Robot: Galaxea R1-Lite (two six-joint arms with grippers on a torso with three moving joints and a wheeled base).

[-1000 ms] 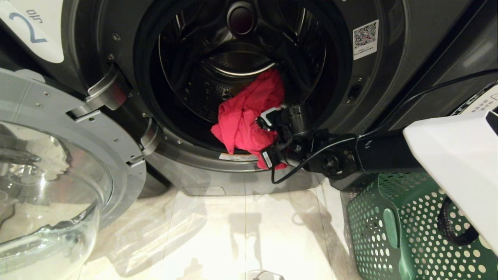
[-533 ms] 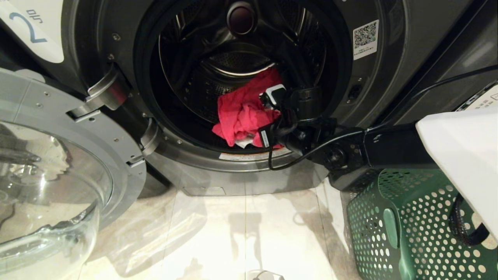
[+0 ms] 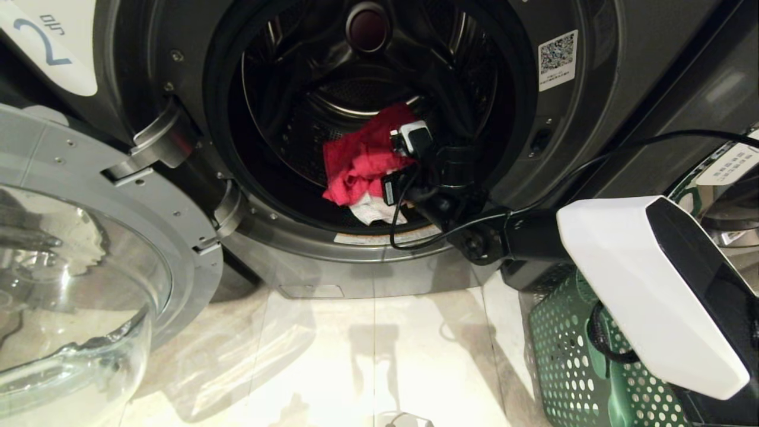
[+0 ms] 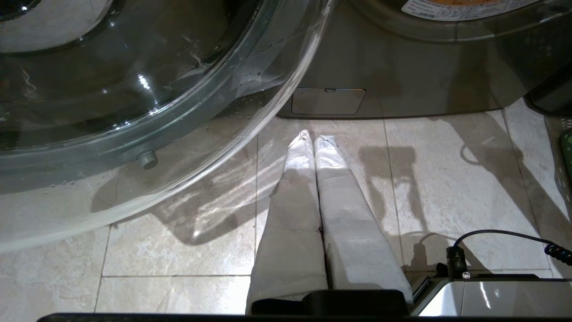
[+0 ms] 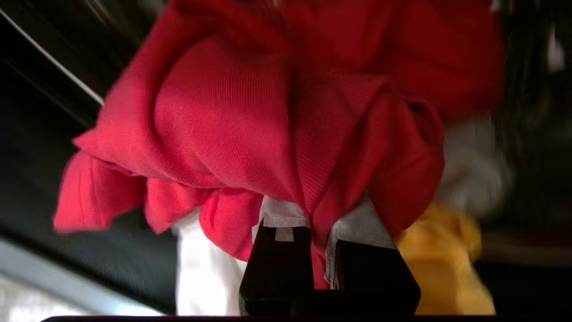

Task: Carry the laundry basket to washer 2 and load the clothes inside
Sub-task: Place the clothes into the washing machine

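Right gripper (image 5: pixel 319 243) pinches the clothes (image 5: pixel 277 120)

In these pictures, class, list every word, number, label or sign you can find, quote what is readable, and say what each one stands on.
"2" in blue: white label at the upper left of the dark grey front-loading washer; the small characters beside it are too small to read.
QR-code sticker on the washer's front, right of the drum opening: its print is unreadable.
Strip label on the chrome door rim: too small.
Round label in the left wrist view: blurred.
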